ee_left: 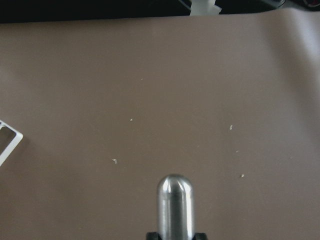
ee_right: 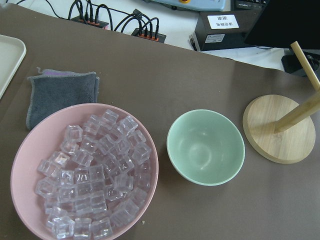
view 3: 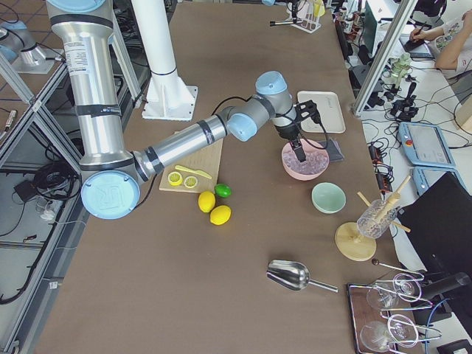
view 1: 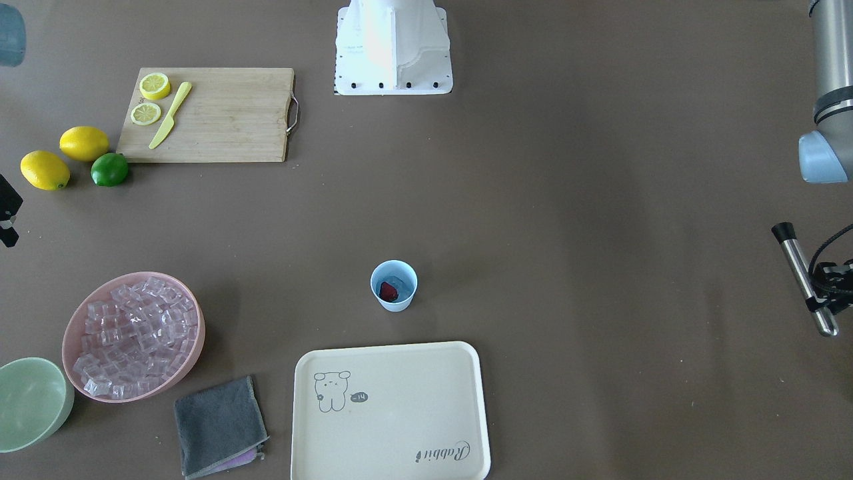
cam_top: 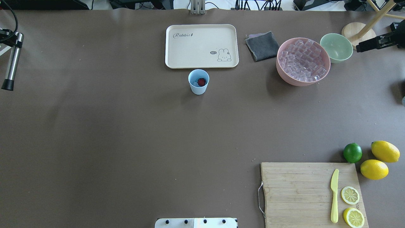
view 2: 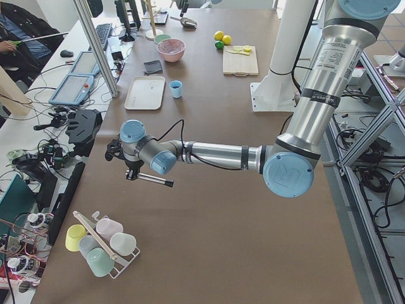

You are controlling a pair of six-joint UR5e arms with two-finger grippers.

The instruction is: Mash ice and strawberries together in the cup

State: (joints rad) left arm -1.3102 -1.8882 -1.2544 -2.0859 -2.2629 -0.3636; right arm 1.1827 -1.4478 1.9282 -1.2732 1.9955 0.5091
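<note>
The cup (cam_top: pixel 198 83) (strawberry (cam_top: pixel 201 82) inside) stands well right of the left gripper (cam_top: pixel 12 37), clamped on the steel muddler (cam_top: pixel 12 60); the right gripper (cam_top: pixel 360 47) is wide open.

The left arm (view 2: pixel 221 155) is stretched out nearly level, far to its own side of the table, and its wrist is turned downward. The left gripper (view 1: pixel 816 293) is closed around a slim silver metal rod with a black tip (view 1: pixel 796 267) and holds it tilted in the air. The right arm (view 3: pixel 184 140) reaches out to the opposite side, with the forearm also nearly level. The right gripper (cam_top: pixel 364 47) hangs in the air and points downward; its jaws stand wide apart.
</note>
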